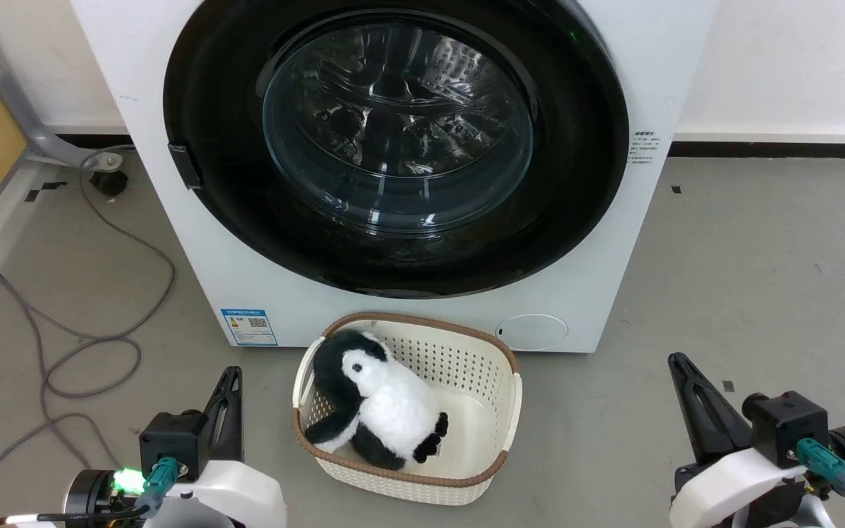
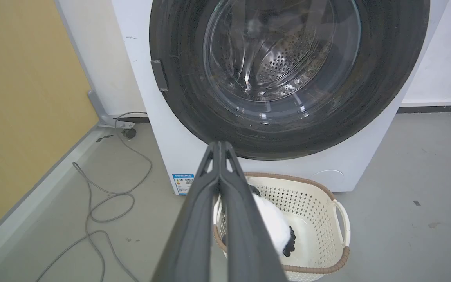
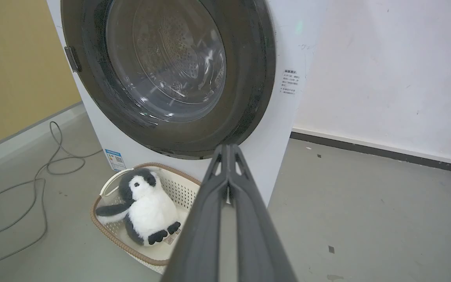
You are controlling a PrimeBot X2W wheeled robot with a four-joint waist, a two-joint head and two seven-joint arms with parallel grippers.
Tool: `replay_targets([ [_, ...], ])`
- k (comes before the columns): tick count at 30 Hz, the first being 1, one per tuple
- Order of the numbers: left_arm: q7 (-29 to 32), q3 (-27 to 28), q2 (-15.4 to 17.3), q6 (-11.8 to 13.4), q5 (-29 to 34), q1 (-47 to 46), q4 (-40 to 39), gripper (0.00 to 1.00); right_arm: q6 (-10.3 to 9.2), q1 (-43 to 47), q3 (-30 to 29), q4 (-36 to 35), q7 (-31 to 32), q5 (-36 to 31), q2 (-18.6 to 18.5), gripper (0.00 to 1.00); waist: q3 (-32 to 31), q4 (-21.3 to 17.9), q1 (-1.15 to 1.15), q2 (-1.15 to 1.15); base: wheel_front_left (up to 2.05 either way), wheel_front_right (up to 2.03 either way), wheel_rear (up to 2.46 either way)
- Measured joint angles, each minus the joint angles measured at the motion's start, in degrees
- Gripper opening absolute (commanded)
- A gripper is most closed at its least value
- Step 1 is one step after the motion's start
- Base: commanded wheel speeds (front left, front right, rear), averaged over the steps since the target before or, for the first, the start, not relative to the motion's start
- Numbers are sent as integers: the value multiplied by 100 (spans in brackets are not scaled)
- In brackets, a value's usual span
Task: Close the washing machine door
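one washing machine door (image 1: pixel 397 132) flush; basket (image 1: pixel 513 400) near lower edge

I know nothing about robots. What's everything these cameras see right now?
washing machine: one, white, against the back wall.
washing machine door: one, glossy black with clear glass window, flush on the machine's front.
laundry basket: one, cream with brown rim, floor before the machine.
plush penguin: one, black and white, inside the laundry basket.
cable: one, grey, looped on floor, left.
left jaws: one pair, dark, shut, low at left.
right jaws: one pair, dark, shut, low at right.
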Motion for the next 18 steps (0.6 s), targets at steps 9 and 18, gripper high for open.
replay_targets([
  [9,0,0,0,0,0,0,0,0,0,0,-2,0,0,0,0,0,0,0,0,0,0,0,0],
  [18,0,-1,0,0,0,0,0,0,0,0,-1,0,0,0,0,0,0,0,0,0,0,0,0],
])
